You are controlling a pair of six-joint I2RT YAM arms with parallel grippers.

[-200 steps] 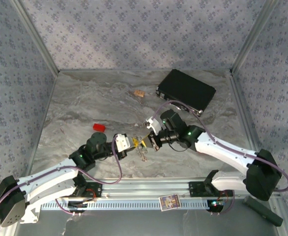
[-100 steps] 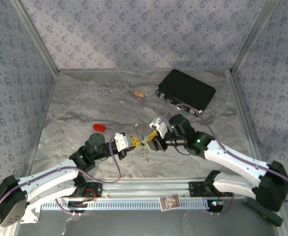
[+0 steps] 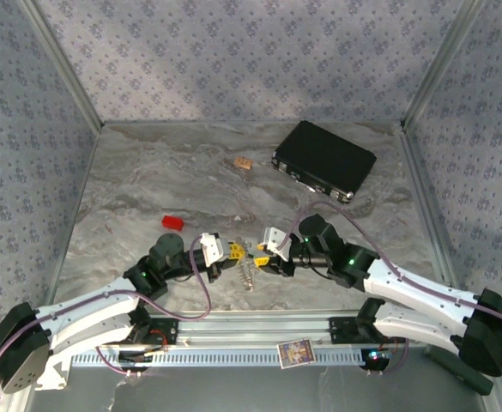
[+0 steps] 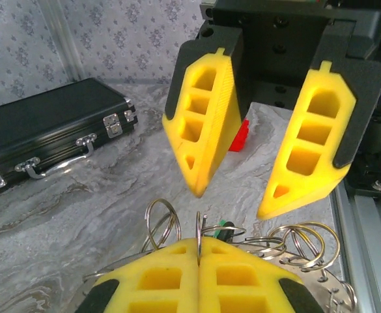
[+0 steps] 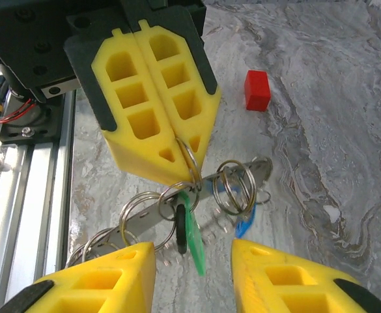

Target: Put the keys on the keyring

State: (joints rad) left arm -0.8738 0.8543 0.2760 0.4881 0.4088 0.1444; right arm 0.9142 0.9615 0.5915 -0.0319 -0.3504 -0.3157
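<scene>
Grey marbled table point(image 3: 148, 189); black rectangular case point(image 3: 323, 160) far right. Left gripper point(image 5: 177, 163) fully closed, pinching one wire loop of silvery metal keyring point(image 5: 210, 186), which hangs under its tips, centre, nr table's near edge. Right gripper point(image 4: 232, 195) faces it, jaws approx half apart, holding nothing. Small red plastic block point(image 3: 173, 222) to the left. Green-headed key point(image 5: 191, 241) dangles from a keyring loop. Blue-headed key point(image 5: 245, 223) is just beside another.

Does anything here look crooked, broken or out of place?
Nothing looks broken or spilled. The keyring sits slanted, with one of its loops pinched upright in the shut left claw. The green key dangles from a loop. The right claw is open nearby.
</scene>
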